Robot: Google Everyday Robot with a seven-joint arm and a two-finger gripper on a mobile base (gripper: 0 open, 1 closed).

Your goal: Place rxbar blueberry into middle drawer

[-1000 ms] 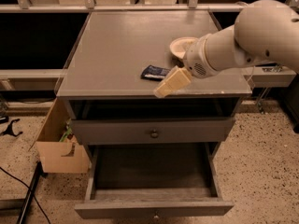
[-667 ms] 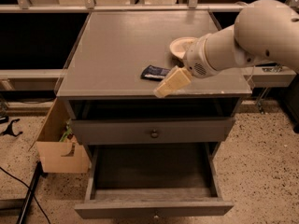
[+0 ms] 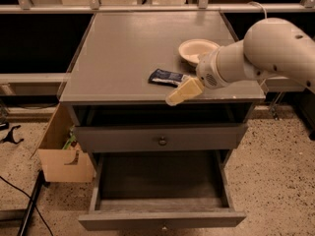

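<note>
Cardboard box (image 3: 61, 151) sits on the floor below the counter's left edge, and it is no part of my job. On the counter (image 3: 123, 43) the rxbar blueberry (image 3: 167, 77) lies flat near the front edge, right of the middle, with its long axis running roughly along that edge. Just past its right end is the gripper (image 3: 180, 93), hanging at the front edge and tilted down toward the front-left corner. It is fully open; from here I cannot tell whether it touches the wrapper, but the bar rests on the wood, not lifted. So from the claw the bar lies toward the left edge and a touch toward the back edge. I judge the next move to be a short shift that way, with the claw turned to close across the bar's narrow width. Further back, toward the right edge, stands the white bowl (image 3: 198, 49), close enough to mind. Below the front edge the middle drawer (image 3: 162, 219) is pulled out, ready to take the bar
</note>
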